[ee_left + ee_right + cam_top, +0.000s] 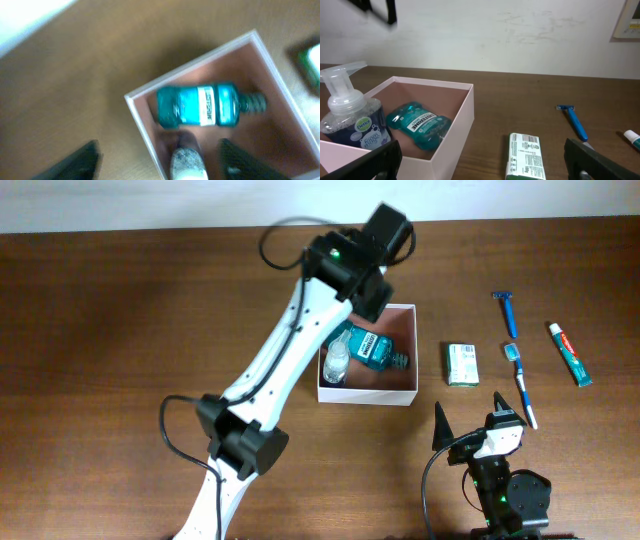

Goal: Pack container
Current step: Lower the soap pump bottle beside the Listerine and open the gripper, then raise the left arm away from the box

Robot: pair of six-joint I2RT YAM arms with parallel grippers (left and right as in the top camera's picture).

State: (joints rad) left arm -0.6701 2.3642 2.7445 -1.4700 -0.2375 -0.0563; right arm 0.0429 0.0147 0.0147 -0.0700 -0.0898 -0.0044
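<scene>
The container (366, 395) is a square white-walled box with a pinkish inside, at mid table. In it lie a teal mouthwash bottle (371, 348) and, upright in the left corner, a clear pump bottle (337, 365). My left gripper (362, 292) hovers over the container's back left part. In the left wrist view its fingers (80, 162) stand wide apart, and the pump bottle's top (188, 162) sits between them untouched, below the mouthwash bottle (202, 105). My right gripper (470, 418) rests open near the front edge, to the right of the container (455, 130), holding nothing.
To the right of the container lie a green-white packet (462, 364), a blue razor (507, 310), a toothbrush (521, 385) and a toothpaste tube (570, 353). In the right wrist view the packet (525, 155) lies just ahead between the fingers. The left arm reaches diagonally across the table's middle.
</scene>
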